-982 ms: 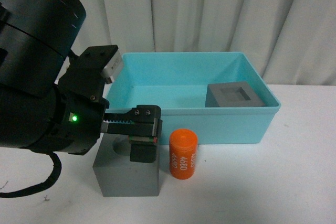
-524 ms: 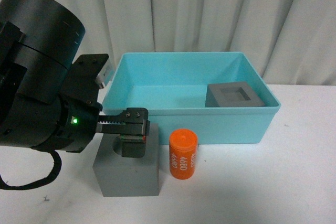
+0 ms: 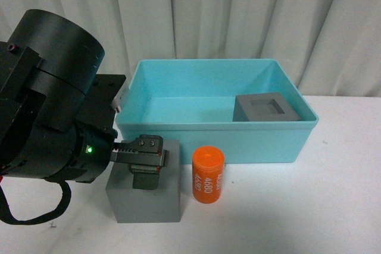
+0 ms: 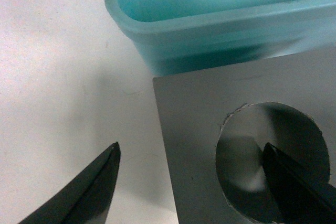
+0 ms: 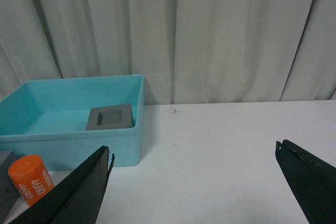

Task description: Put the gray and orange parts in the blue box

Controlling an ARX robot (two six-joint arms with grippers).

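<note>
A gray cube with a round recess [image 3: 146, 197] stands on the table in front of the blue box [image 3: 238, 142]. My left gripper [image 3: 134, 168] is open and straddles the cube's left wall. One finger [image 4: 296, 190] reaches into the round recess [image 4: 273, 156], the other finger [image 4: 86, 192] hangs outside the cube [image 4: 194, 129]. The orange cylinder [image 3: 208, 174] stands upright just right of this cube. A second gray cube with a square recess [image 3: 265, 108] sits inside the box at its right end. My right gripper [image 5: 193, 149] is open over bare table, to the right of the box [image 5: 68, 142].
White curtains [image 3: 238, 10] hang close behind the box. The white tabletop [image 3: 333, 206] stretches right of the cylinder and box. The left arm's bulky black body [image 3: 47, 117] fills the left of the front view.
My left gripper has shifted left and lowered, so its finger now sits deeper in the cube's round recess. The cubes, cylinder and box have not moved.
</note>
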